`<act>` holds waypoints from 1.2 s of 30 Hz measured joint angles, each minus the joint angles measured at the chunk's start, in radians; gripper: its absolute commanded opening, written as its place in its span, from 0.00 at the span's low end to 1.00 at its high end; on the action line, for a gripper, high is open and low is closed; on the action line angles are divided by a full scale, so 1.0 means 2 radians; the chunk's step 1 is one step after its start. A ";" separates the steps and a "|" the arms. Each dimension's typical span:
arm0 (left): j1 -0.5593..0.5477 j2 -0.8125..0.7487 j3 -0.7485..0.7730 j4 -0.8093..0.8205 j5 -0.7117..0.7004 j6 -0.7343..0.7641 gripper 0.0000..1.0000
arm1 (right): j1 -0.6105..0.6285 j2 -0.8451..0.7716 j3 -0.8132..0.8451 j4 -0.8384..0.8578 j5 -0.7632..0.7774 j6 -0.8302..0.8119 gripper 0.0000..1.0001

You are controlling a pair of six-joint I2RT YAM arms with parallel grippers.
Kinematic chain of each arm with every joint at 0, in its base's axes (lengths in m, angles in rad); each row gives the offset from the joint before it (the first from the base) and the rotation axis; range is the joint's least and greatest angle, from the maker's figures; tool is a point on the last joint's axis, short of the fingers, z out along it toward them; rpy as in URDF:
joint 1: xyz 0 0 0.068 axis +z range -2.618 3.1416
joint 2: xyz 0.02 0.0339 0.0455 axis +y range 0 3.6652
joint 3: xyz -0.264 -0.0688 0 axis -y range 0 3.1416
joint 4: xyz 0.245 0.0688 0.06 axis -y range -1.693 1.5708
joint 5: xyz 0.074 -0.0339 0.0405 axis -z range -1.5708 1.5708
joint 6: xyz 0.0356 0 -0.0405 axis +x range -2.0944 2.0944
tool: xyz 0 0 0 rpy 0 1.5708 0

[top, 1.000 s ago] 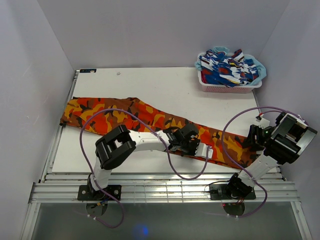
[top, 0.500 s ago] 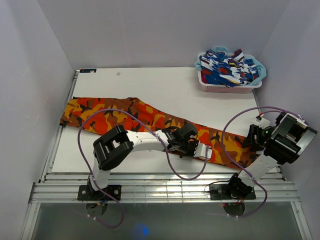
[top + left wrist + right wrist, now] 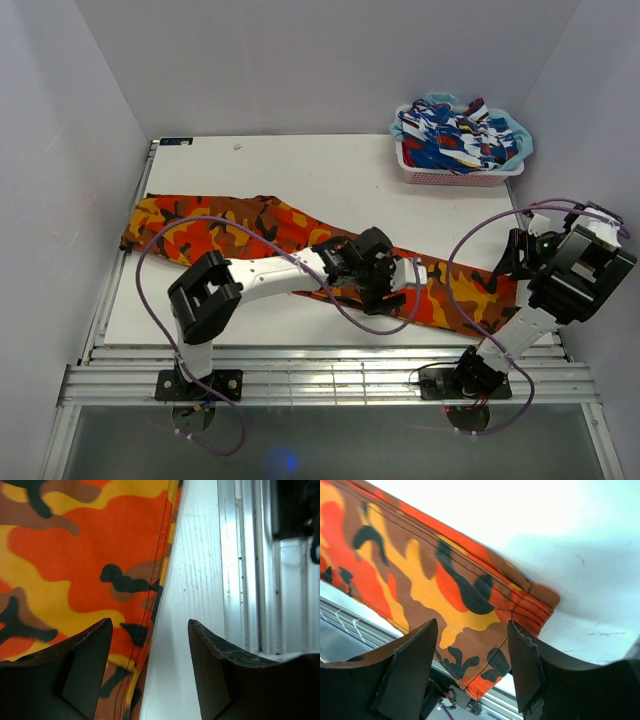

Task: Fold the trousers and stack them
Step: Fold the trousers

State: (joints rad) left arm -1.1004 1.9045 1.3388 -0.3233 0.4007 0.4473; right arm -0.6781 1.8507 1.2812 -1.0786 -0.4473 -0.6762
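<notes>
Two arms are bending over the trousers [image 3: 250,225], which are lying diagonally across the table [image 3: 330,165]: left gripper [image 3: 400,285] mid-length, right gripper [image 3: 520,262] at their right end. Left wrist: jaws are standing apart, empty, over the seamed edge. Right wrist: jaws are gaping, empty, above the stitched end.

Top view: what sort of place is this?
Probably a robot test bench: a white table boxed in by plain walls, left arm and right arm bolted to a metal rail, with trousers and a basket of clothes for practice.
</notes>
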 measured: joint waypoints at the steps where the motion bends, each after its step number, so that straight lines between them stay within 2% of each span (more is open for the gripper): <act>1: 0.005 -0.014 0.002 -0.006 0.000 -0.015 0.73 | 0.003 -0.001 0.012 -0.009 -0.009 -0.007 0.65; 5: 0.059 -0.081 0.002 -0.027 0.004 -0.101 0.73 | 0.028 -0.030 0.016 -0.022 -0.026 -0.030 0.65; 10: 0.220 -0.116 0.001 -0.065 -0.006 -0.172 0.70 | 0.117 -0.111 -0.069 -0.016 -0.015 -0.034 0.64; 13: 0.327 -0.114 -0.013 -0.104 -0.024 -0.181 0.70 | 0.156 -0.127 -0.130 -0.011 0.001 -0.035 0.63; 17: 0.449 -0.114 -0.053 -0.154 -0.053 -0.166 0.70 | 0.162 -0.107 -0.197 0.019 0.058 -0.036 0.63; 21: 0.529 -0.111 -0.096 -0.193 -0.097 -0.132 0.70 | 0.150 -0.073 -0.184 0.004 0.078 -0.031 0.62; 25: 0.568 -0.092 -0.129 -0.206 -0.121 -0.097 0.66 | 0.130 -0.003 -0.125 -0.041 0.109 -0.029 0.62; 28: 0.571 -0.093 -0.135 -0.215 -0.106 -0.076 0.63 | 0.114 0.051 -0.066 -0.074 0.152 -0.028 0.62; 32: 0.542 -0.104 -0.146 -0.235 -0.072 -0.054 0.61 | 0.112 0.096 0.023 -0.087 0.208 -0.031 0.63; 36: 0.491 -0.138 -0.160 -0.277 -0.012 -0.044 0.66 | 0.122 0.103 0.106 -0.009 0.225 -0.042 0.70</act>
State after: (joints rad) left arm -0.1192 1.6295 1.0195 -0.8768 0.3763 0.3588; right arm -0.4332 2.0560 1.4937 -1.0973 0.0032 -0.7601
